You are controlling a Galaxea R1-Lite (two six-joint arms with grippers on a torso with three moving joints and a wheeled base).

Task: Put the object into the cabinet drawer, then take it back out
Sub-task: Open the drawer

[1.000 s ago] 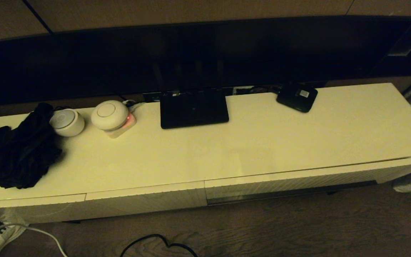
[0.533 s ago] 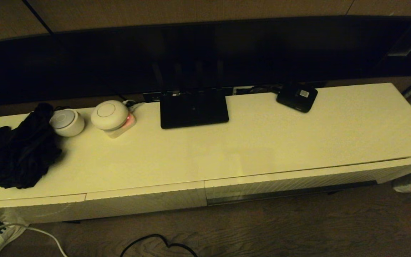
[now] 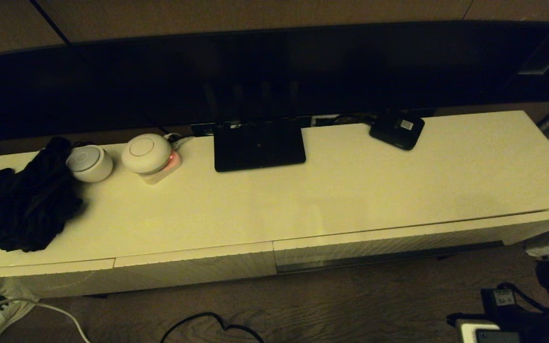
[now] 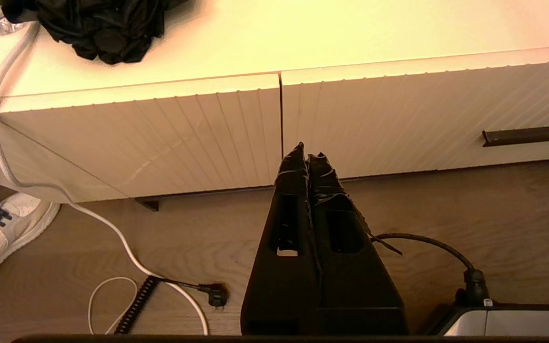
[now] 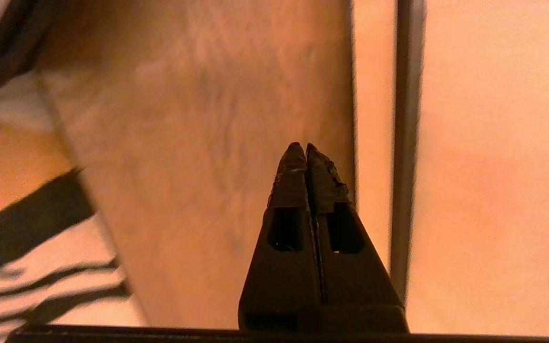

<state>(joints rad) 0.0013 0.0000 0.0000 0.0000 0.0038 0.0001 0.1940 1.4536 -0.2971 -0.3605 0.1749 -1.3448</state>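
- Low cream cabinet (image 3: 303, 200) stretches across a dim room, wood floor in front, a dark screen behind it.
- On top: a black cloth bundle (image 3: 26, 209) at the far left, two round white devices (image 3: 147, 153) next to it, a flat black router (image 3: 258, 145) in the middle, a small black device with a white label (image 3: 397, 128) further right.
- No organiser box anywhere in these views, so where the object sits I cannot say.
- Cabinet drawer (image 3: 398, 240), the wide ribbed front on the right half, sits closed, its dark handle slot running along the lower edge. The shorter ribbed front (image 3: 193, 269) to its left is closed too.
- Right gripper (image 5: 305, 155) has its fingers pressed together on nothing; the right wrist view shows blurred wood and pale panels beyond the tips, and dark-striped shapes at the left. In the head view, dark arm hardware pokes in at the bottom right corner, low, in front of the cabinet's right end.
- Left gripper (image 4: 307, 157) is parked low in front of the cabinet, clenched and empty, pointing at the seam between the two fronts.
- Progress read: nothing done yet. Drawer still to be opened, box still to go in, then come back out.
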